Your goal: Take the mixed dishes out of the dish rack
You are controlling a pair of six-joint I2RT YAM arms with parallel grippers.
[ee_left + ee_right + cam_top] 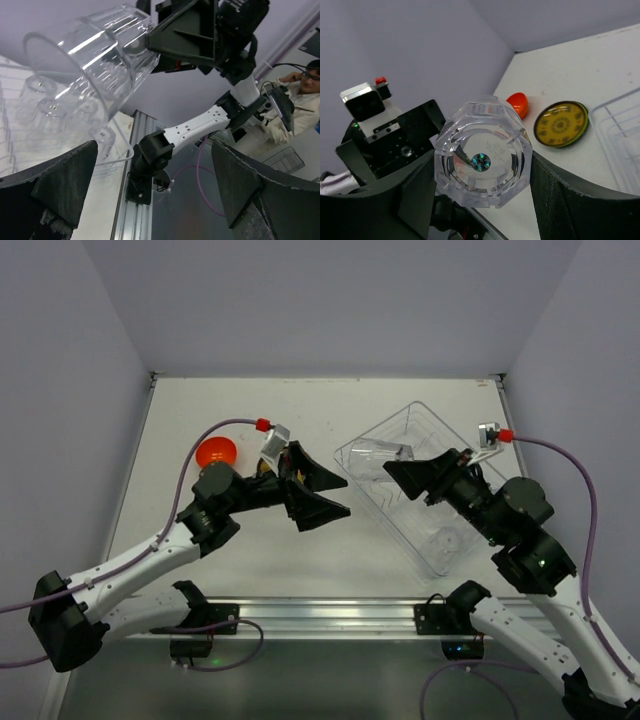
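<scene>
The right gripper (482, 166) was clamped on a clear faceted plastic cup (481, 156), with one black finger pressed against each side near the base. The cup lay tilted on its side, its base turned to the right wrist camera and its mouth pointing away toward the other arm. Seen from above, it hung over the left corner of the large clear rectangular plastic dish rack (425, 420). The rack sat skewed on the right half of the white table (300, 405). More small clear cups (37, 110) stood inside it.

The left gripper (346, 496) had its jaws spread wide with nothing between them. It faced the held cup from just beside the rack and touched neither. Behind that arm, on the left side of the table, rested a small orange bowl (215, 452). Just beside the bowl a small round olive-yellow patterned plate (561, 123) with a dark rim lay flat; from above it showed only partly, behind the left gripper.

An aluminium rail (330, 615) ran along the near edge of the table. Beyond it, in the left wrist view, sat a person in a pale jacket and glasses (305, 95).
</scene>
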